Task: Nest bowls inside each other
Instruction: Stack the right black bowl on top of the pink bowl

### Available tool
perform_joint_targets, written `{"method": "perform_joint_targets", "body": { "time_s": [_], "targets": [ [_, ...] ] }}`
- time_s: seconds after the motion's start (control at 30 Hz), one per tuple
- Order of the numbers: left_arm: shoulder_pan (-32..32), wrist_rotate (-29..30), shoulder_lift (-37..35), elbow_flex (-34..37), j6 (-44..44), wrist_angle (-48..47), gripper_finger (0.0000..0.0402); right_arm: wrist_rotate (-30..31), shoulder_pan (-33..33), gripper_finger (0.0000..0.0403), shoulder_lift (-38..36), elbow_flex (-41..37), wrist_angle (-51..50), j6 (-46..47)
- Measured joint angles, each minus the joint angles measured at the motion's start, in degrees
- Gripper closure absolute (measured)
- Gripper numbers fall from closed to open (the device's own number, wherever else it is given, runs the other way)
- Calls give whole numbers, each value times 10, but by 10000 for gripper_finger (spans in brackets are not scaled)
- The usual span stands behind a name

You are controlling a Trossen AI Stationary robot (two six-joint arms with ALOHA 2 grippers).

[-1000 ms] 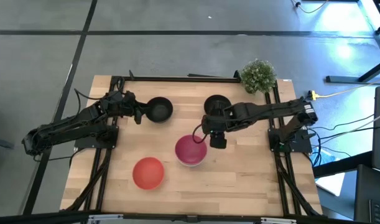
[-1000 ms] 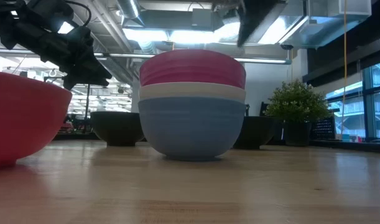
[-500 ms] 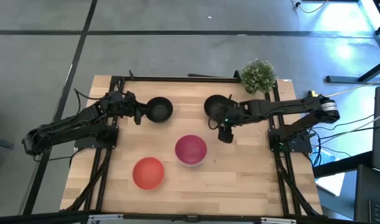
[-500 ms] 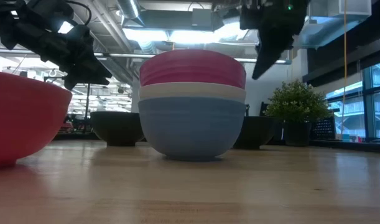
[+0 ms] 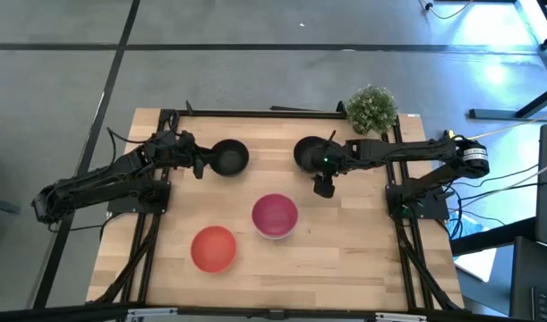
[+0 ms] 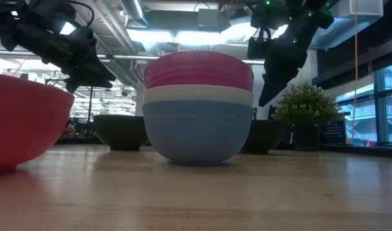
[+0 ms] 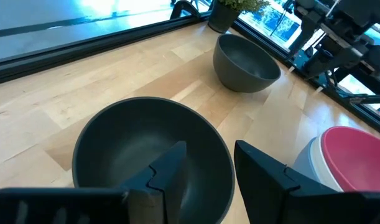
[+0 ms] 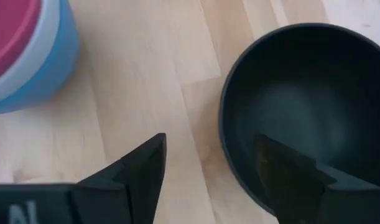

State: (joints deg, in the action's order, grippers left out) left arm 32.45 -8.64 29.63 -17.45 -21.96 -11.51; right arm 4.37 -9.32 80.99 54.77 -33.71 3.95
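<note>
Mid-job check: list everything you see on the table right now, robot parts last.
Stack: one, pink bowl in white bowl in blue bowl, table centre.
Red bowl: one, alone, near edge left of the stack.
Black bowls: two, far side; left one at the left gripper, right one by the right gripper.
Plant: one, green, far right corner.
Table: one, light wood.
Left gripper: open, above the left black bowl's rim.
Right gripper: open, above the right black bowl's near rim.
</note>
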Motion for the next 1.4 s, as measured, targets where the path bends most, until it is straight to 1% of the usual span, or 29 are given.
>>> {"method": "perform_joint_targets", "body": {
  "time_s": [0.07, 0.17, 0.3, 0.4, 0.5, 0.63, 0.83, 1.2, 1.3, 1.4],
  "targets": [
    [0, 0, 0, 0, 0, 0, 271, -5, -10, 161, 0, 0, 3, -8],
    [0, 1, 0, 0, 0, 0, 271, -30, -28, 161, 0, 0, 6, -13],
    [0, 3, 0, 0, 0, 0, 271, -34, -46, 161, 0, 0, 9, -19],
    [0, 3, 0, 0, 0, 0, 271, -57, -58, 161, 1, 0, 14, -26],
    [0, 5, 0, 0, 0, 0, 271, -63, -67, 161, 11, 0, 15, -27],
    [0, 6, 0, 0, 0, 0, 271, -90, -71, 161, 34, 0, 22, -29],
    [0, 5, 0, 0, 0, 0, 271, -90, -73, 161, 56, 0, 59, -43],
    [0, 5, 0, 0, 1, 0, 271, -95, -77, 162, 92, 0, 62, -43],
    [0, 5, 0, 0, 1, 0, 271, -88, -77, 174, 97, 0, 67, -43],
    [0, 5, 0, 0, 2, 0, 271, -87, -79, 208, 98, 0, 71, -43]
  ]
}}
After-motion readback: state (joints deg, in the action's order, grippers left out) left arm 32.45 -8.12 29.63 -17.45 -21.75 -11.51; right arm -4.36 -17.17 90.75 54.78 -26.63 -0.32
